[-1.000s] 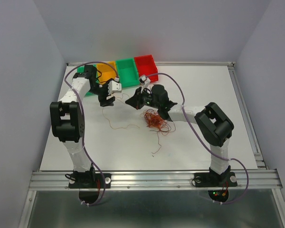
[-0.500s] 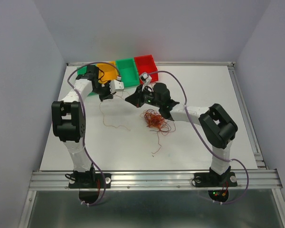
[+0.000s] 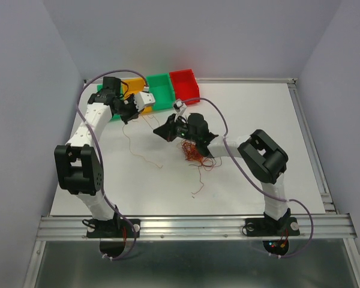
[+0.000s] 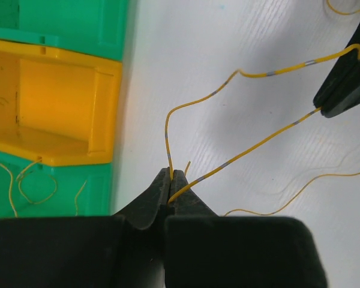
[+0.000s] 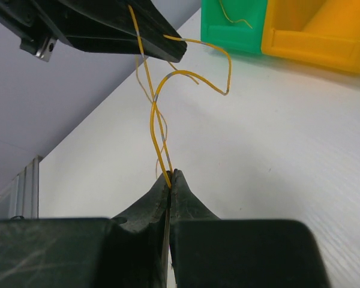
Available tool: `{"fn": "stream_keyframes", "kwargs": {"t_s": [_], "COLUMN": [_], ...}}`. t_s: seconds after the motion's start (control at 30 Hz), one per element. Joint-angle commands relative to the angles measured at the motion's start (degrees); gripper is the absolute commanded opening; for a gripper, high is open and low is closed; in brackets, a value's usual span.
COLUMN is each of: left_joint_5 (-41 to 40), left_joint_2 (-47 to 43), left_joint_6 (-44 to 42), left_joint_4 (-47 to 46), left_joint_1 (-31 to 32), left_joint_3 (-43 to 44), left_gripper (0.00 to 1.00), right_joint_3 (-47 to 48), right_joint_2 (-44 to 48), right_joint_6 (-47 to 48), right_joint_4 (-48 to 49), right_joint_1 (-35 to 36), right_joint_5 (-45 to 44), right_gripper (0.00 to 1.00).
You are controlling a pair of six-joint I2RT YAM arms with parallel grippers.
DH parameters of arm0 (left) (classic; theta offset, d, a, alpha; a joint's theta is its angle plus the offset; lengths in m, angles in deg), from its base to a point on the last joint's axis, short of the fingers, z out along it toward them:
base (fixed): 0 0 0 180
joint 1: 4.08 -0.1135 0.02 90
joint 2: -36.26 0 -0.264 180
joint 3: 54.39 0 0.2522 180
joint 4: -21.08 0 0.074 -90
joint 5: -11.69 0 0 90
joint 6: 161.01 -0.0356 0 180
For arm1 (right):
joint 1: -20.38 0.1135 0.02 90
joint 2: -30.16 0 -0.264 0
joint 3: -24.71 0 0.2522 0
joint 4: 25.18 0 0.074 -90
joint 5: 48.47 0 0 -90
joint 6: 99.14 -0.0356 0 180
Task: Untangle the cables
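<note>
Left wrist: shows the left gripper (image 4: 171, 180) pinched shut on a yellow wire (image 4: 252, 147) with grey bands, just beside the yellow bin (image 4: 60, 114) and the green bin (image 4: 78, 24). Runs slack from there, in two curling strands, across to the right gripper (image 4: 347, 78), likewise clamped tight on it, as seen from the right wrist. Finds the rest of the cables as a red-orange tangle (image 3: 195, 153) on the white table (image 3: 258, 120), near the right gripper, with a few loose strands (image 3: 199, 180) trailing toward the near edge.

Looks hair-thin, nearly weightless, springy enough to hold its curls, and probably smooth enough to slide through closed tips. Calls for a pinch right at the fingertips, on a free stretch away from the knot, never on the clump itself. Needs slow, gentle drawing apart; likely kinks, snags, or drags the whole tangle along if yanked.
</note>
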Motion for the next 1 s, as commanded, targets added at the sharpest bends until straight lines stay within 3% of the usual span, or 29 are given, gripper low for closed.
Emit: {"fn": "stream_keyframes", "kwargs": {"t_s": [0.0,0.07,0.13,0.2,0.23,0.33,0.57,0.8,0.87,0.97], "left_joint_5": [-8.21,-9.53,-10.41,-10.76,-10.68,-12.08,-16.21,-18.67,-18.94,-19.20], "left_joint_2": [-5.97,-7.03,-8.17,-9.22,-10.53,-12.91,-14.94,-16.79,-16.79,-16.87], "left_joint_6": [5.80,6.07,6.60,6.60,6.60,7.64,10.90,11.69,11.78,11.87], "left_joint_4": [-3.52,-1.76,-0.88,-0.35,0.00,0.00,2.11,3.25,3.78,3.95], "left_joint_1": [-0.89,-0.71,-0.36,-0.10,0.16,1.56,4.73,7.46,8.34,9.04], "left_joint_3": [4.25,5.57,6.10,6.19,6.02,6.01,9.53,11.02,11.46,10.76], "left_gripper": [0.00,0.00,0.00,0.00,0.00,0.00,0.00,0.00,0.00,0.00], "right_joint_3": [1.44,2.85,3.38,2.77,2.07,1.18,4.61,7.69,7.86,7.69], "right_joint_2": [-4.95,-6.61,-7.24,-7.41,-7.41,-8.37,-12.77,-14.97,-14.97,-14.10], "right_joint_6": [-0.79,-0.61,-0.26,-0.17,-0.09,0.79,3.78,7.65,8.62,8.71], "right_joint_4": [-0.42,0.19,1.16,3.61,7.45,13.53,17.33,17.25,17.33,17.86], "right_joint_1": [1.20,1.73,2.09,2.17,2.26,2.35,3.40,4.19,4.28,4.28], "right_joint_5": [1.92,2.54,3.07,4.47,5.35,10.69,15.55,12.13,11.51,14.05], "right_gripper": [0.01,0.02,0.17,0.45,0.69,0.99,1.00,0.99,0.90,0.62]}}
